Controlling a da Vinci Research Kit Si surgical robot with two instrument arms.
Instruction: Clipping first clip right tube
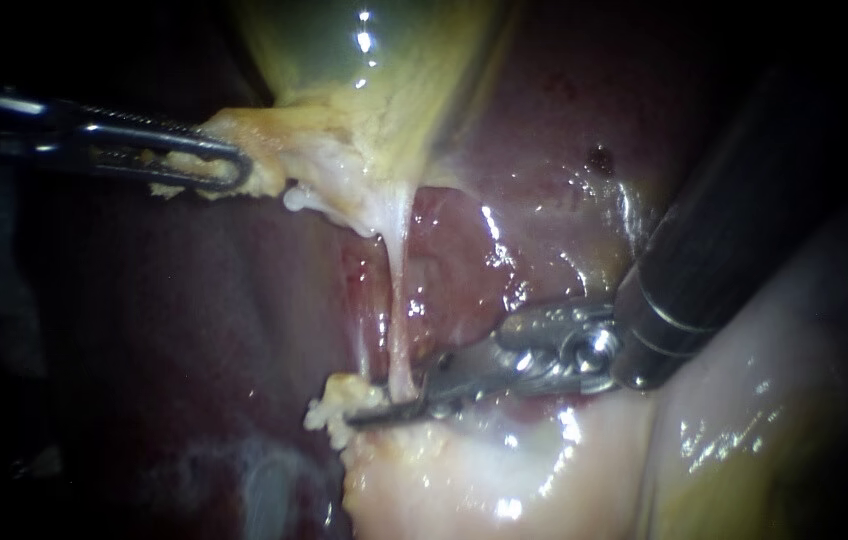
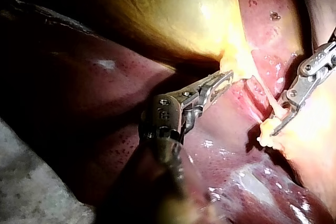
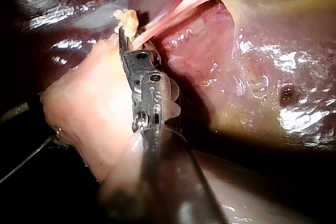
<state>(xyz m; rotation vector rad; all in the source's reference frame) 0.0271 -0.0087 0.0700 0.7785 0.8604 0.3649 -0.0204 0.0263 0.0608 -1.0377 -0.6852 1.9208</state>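
— Left instrument?
— Lay in from the left. Clenched on the gallbladder's frayed yellow edge, with that tissue caught between both jaws.
— And the right instrument?
— Lay in from the upper right, low over pale tissue. Open around the tube near its lower end, with one jaw on each side and touching it.
— Whereabouts for the tube?
— Ran thin and pale from the gallbladder's edge down to a lump of fat. Stood stretched straight over the dark red liver. Met the jaws just beside that lump.
— Anything more from the left wrist view?
— Showed the tube slanting from the left jaws' tip across to the right jaws, and the fat lump just past their tips.
— And the right wrist view?
— Showed only the right jaws' backs, the tips buried beside the fat.
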